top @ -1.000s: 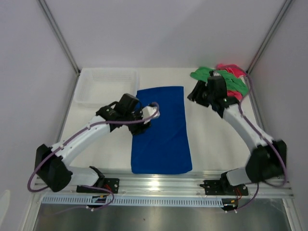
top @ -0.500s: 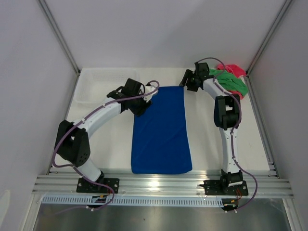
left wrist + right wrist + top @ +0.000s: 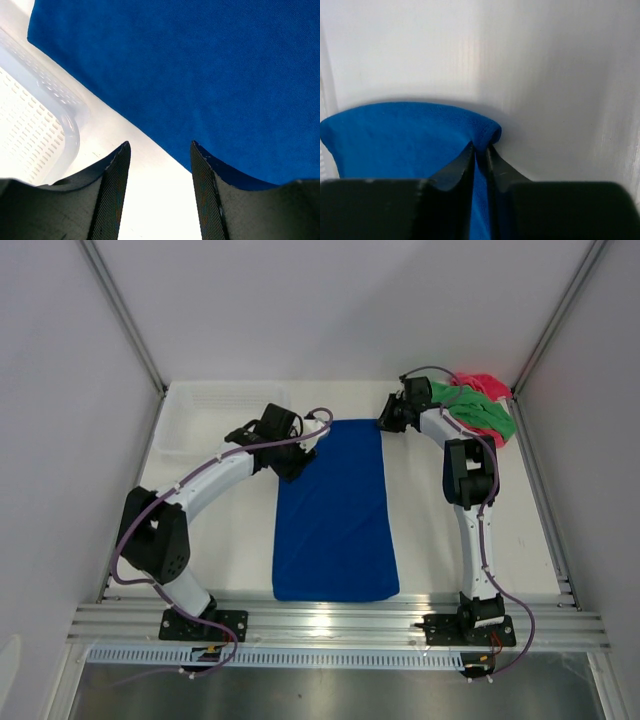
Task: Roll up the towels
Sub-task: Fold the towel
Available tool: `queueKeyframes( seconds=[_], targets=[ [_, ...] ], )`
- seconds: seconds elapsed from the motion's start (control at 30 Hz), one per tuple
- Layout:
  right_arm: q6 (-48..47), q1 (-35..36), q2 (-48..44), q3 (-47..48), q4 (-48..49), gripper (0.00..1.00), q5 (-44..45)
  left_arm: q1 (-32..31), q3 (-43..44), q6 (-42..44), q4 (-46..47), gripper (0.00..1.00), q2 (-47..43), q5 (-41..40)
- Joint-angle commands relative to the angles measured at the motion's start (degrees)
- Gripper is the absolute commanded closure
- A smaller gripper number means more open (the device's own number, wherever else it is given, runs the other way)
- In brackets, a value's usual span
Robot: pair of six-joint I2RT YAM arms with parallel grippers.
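Note:
The blue towel lies flat and lengthwise in the middle of the table. My right gripper is at its far right corner. In the right wrist view the right gripper is shut, pinching a raised fold of the blue towel. My left gripper is at the towel's far left edge. In the left wrist view the left gripper stands open; bare table lies between its fingers and the blue towel lies just ahead, passing under the right finger. The green towel and pink towel are heaped at the far right corner.
A white plastic basket stands at the far left, just left of my left gripper, and the basket's rim shows in the left wrist view. White walls close in the table at the back and both sides.
Both arms have reached out to the towel's far end. The right gripper has closed on the far right corner. The left gripper has stayed open.

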Motion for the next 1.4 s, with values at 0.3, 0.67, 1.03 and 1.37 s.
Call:
queueKeyframes(
  seconds=[0.3, 0.67, 1.03, 1.37],
  targets=[
    [-17.6, 1.7, -14.2, -13.9, 8.3, 1.00, -4.0, 0.5, -2.0, 0.4, 2.9, 0.46, -4.5, -1.3],
    [-26.7, 10.9, -40.3, -44.4, 15.6, 1.00, -0.1, 1.2, -2.7, -0.6, 2.8, 0.46, -7.5, -1.5],
    [-18.4, 31.3, -67.6, -72.7, 15.9, 1.00, 7.1, 1.3, -4.0, -1.6, 1.9, 0.46, -8.5, -1.1],
    [-7.4, 42.5, -70.0, -86.1, 21.1, 1.00, 10.2, -0.1, 6.5, 0.2, -1.9, 0.44, 4.1, -0.2]
  ],
)
